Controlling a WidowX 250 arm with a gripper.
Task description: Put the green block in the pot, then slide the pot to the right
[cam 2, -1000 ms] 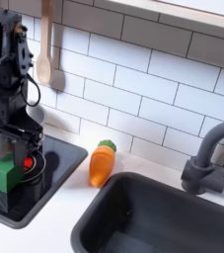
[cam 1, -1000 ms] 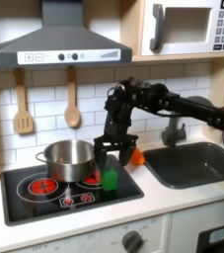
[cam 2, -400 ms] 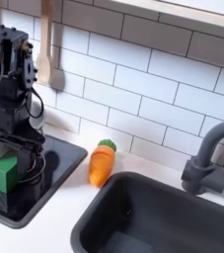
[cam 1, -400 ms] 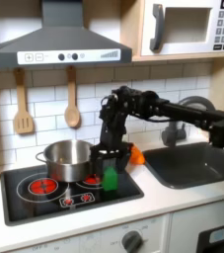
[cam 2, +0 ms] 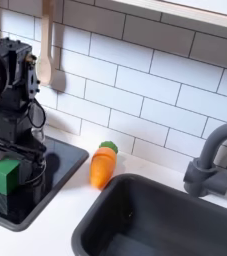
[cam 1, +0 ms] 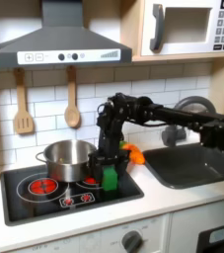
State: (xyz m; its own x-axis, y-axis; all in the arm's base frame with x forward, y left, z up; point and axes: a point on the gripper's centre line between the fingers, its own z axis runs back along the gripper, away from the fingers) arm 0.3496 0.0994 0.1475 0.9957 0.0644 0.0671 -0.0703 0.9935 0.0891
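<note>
**Gripper low over green block on stovetop, pot untouched**

Nearest, the counter (cam 1: 173,203) front strip is bare white, open room along its front edge. On it the black stovetop (cam 1: 44,198) with red burner rings; its front and right edges lie close to the green block (cam 1: 110,177), which stands on the stovetop's right part near the right edge in the first exterior view. In the second exterior view the green block (cam 2: 4,176) sits at the second exterior view's left edge, on the black surface.

The gripper (cam 1: 108,161) hangs right over the block, black fingers coming down on either side of it; the jaws look spread about the block, and contact can't be told. In the second exterior view the gripper (cam 2: 15,160) is just behind and above the block.

The pot (cam 1: 68,159) stands upright on the stovetop, to the first exterior view's left of the block, near but apart from it, with nothing seen inside. Bare stovetop lies in front of the pot.

An orange carrot toy (cam 2: 104,164) lies on the counter between stovetop and sink (cam 2: 175,215), off the stovetop edge. Farther back: faucet (cam 2: 210,160), tiled wall, two hanging wooden utensils (cam 1: 23,104).
</note>
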